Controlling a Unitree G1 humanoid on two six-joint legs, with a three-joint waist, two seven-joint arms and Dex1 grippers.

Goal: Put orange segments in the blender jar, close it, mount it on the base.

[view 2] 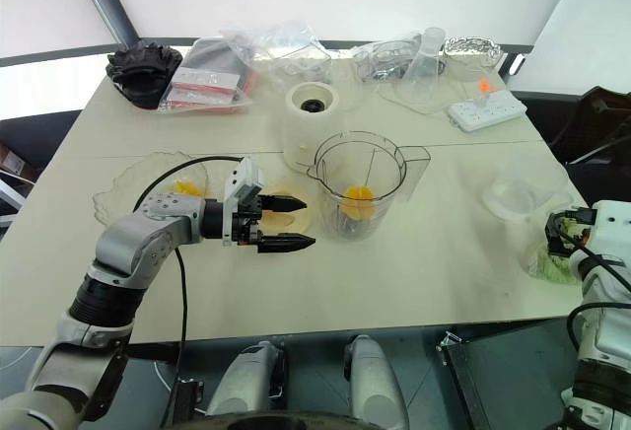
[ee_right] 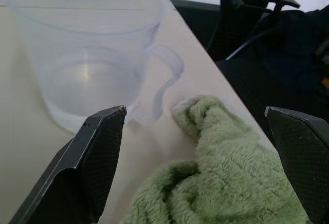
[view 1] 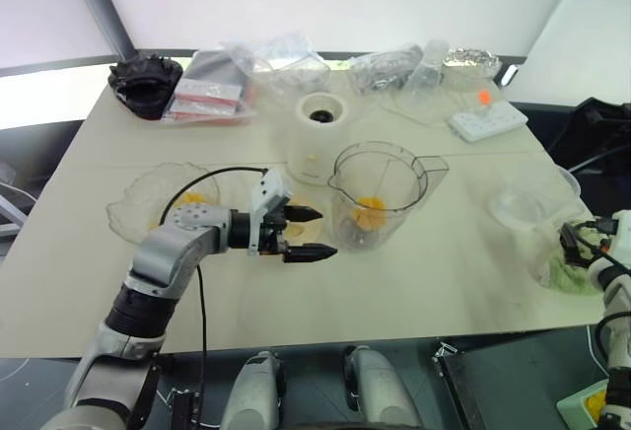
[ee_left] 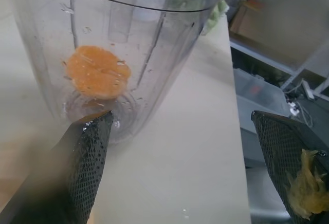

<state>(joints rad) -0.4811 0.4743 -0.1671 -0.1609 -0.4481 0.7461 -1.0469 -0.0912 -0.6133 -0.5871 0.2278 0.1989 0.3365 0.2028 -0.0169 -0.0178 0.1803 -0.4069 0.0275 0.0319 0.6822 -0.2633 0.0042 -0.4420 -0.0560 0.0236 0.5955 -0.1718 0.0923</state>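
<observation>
Nearest, the left gripper hovers over the table with its two black fingers spread wide and nothing between them; a smear of orange pulp clings to one finger. Just past its tips stands the blender jar, upright and uncovered, with orange segments at the bottom. At the table's right edge the right gripper is wide apart too, over a green cloth beside a clear measuring cup. Behind the jar sits the cream base.
</observation>
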